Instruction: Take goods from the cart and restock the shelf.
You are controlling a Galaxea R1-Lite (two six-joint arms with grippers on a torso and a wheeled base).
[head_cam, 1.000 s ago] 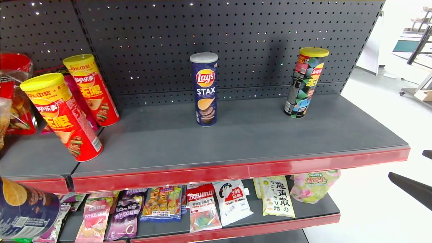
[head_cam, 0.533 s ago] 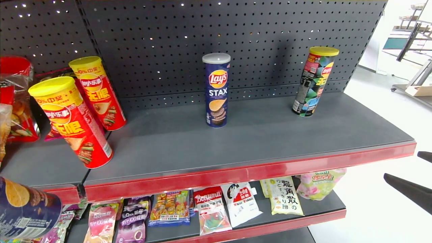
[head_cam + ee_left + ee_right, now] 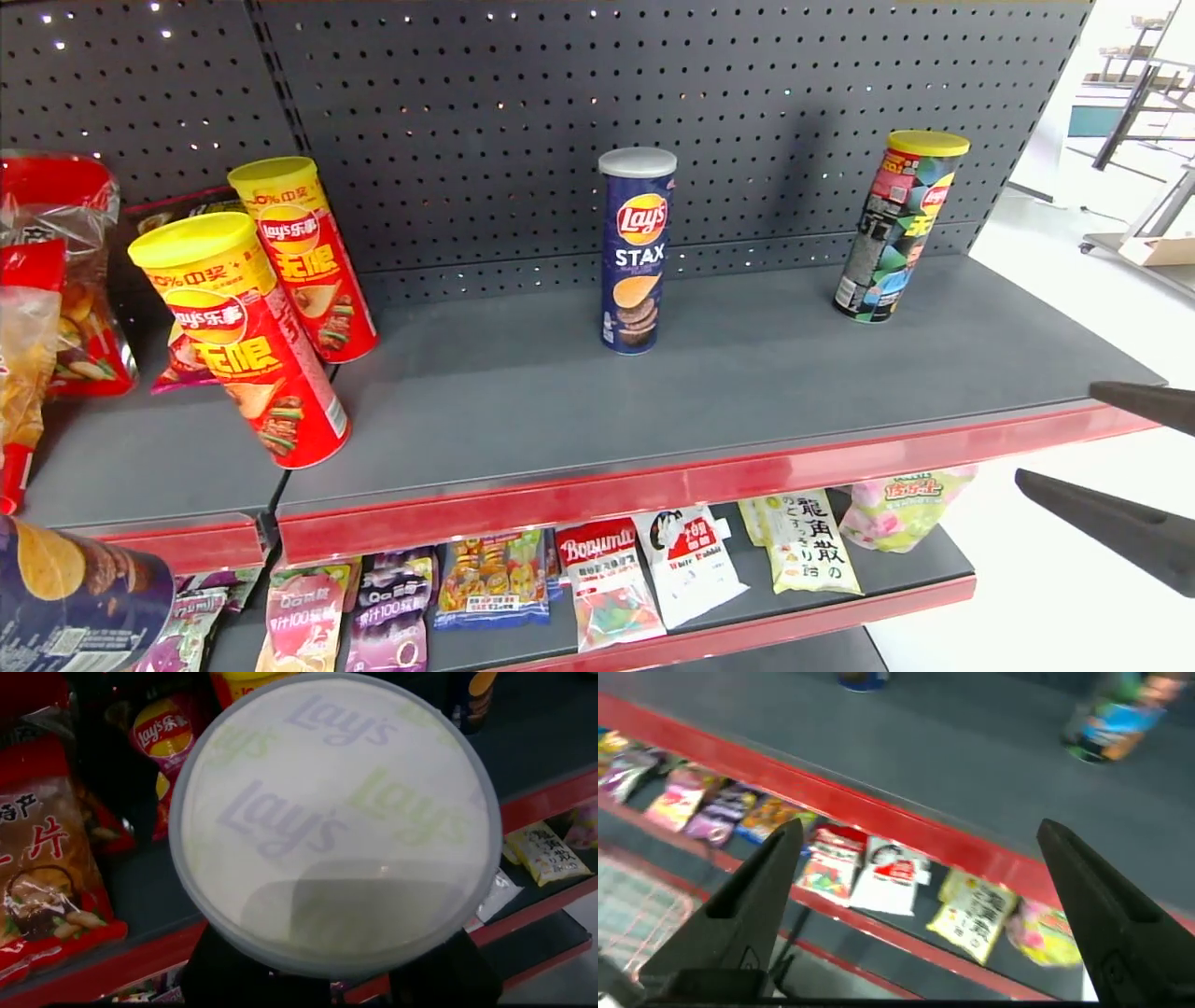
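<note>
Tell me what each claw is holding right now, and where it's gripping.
The left claw holds a dark blue chips can by its side wall, behind the lid. The right claw is open, holding nothing.

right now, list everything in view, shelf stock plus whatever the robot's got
shelf unit: 1, dark grey with red edges
red cans: 2, yellow lids, upper shelf left
blue can: 1, grey lid, upright, upper shelf middle
patterned can: 1, yellow lid, upper shelf right
snack bags: several, mostly red, upper shelf far left
packets: a row, mixed colours, lower shelf
held can: 1, dark blue, pale lid, in left fingers
right fingers: 2, black, apart, empty, by shelf's right end
</note>
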